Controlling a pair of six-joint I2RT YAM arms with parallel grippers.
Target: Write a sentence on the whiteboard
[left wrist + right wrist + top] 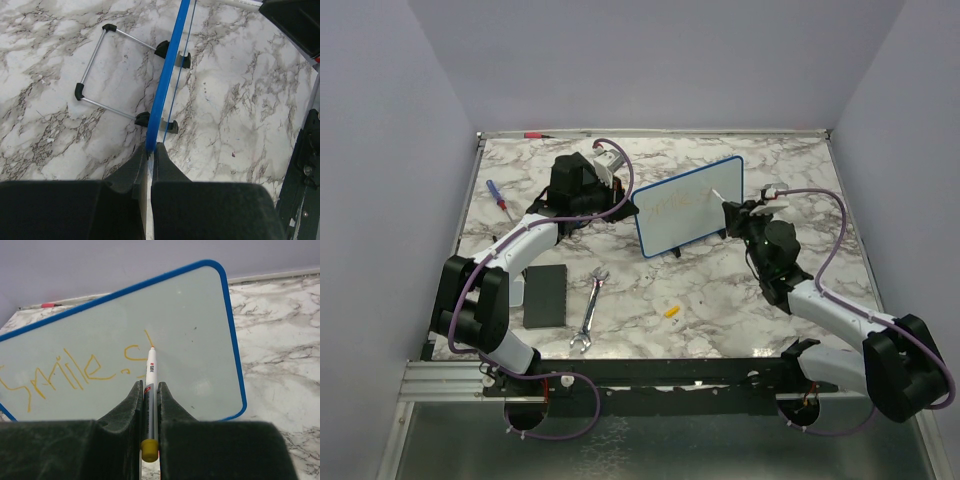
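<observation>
Clamping whiteboard (686, 205) edge: left claw (151, 148); marker (151, 369) mid-face.

Pale lilac walls (650, 60) enclose a white marble-patterned table (720, 290)

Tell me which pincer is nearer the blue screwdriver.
Left. The left pincer clamps the whiteboard on the edge facing the screwdriver. The right pincer, holding the marker, is at the board's opposite side, farther off.

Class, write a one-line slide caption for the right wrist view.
Right pincer grips a white marker, tip at the blue-framed whiteboard beside yellow handwriting reading "Smile."
</observation>
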